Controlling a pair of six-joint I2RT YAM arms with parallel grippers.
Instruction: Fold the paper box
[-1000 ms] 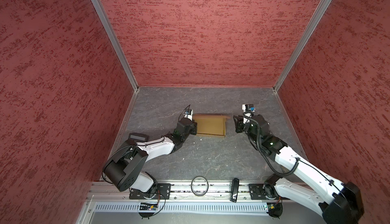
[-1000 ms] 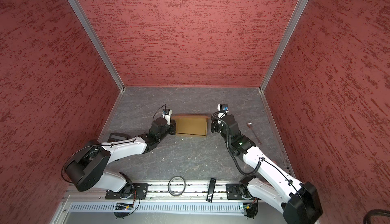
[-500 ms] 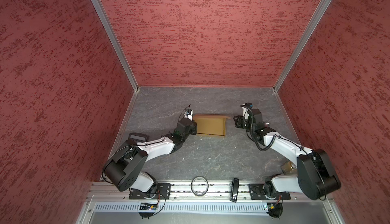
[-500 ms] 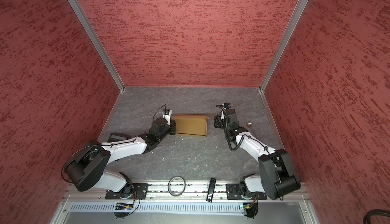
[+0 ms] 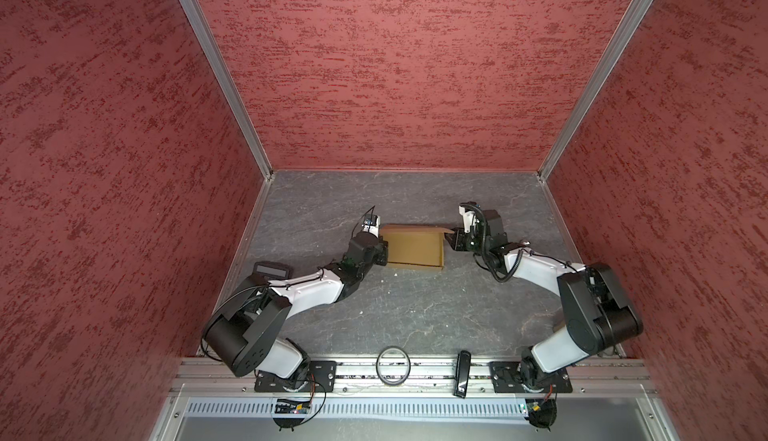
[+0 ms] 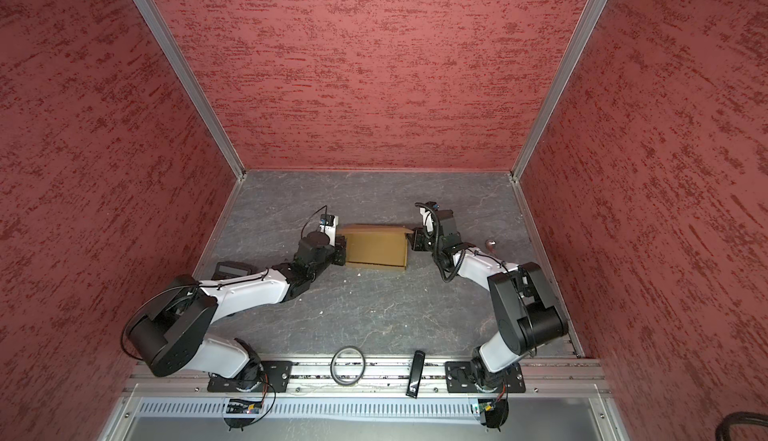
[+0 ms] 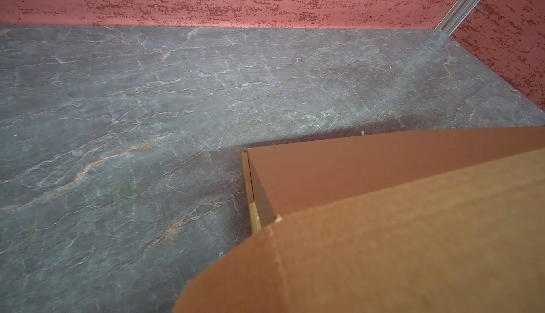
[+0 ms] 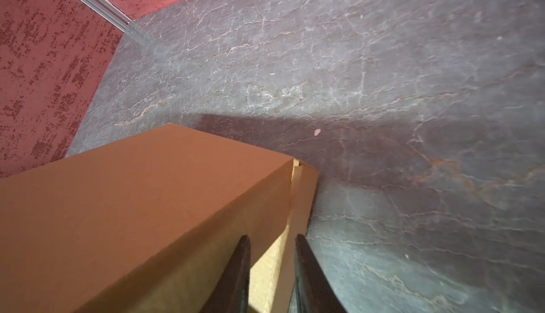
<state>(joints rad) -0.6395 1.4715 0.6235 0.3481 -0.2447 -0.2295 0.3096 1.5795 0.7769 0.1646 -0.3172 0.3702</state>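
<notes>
The right pincer has closed in on the paper box over the last second. Its arm has swung the elbow up and back, and the tips now stand at the end of the box nearest them, where a strip of desk showed before. Its fingers are slightly spread. In the right wrist view they straddle the pale side flap that stands out beside the lid; whether they already press on it cannot be told.

The left pincer is pressed together and sits against the opposite end of the box, unmoved. Its wrist view shows no fingers, only a rounded flap close under the camera, so whether cardboard is caught there cannot be told.

The box rests on the desk directly between the two pincers, with its lid still raised along the back edge. This reads as the closing stage, with one end steadied and the side flap ahead of the right pincer about to be tucked.
</notes>
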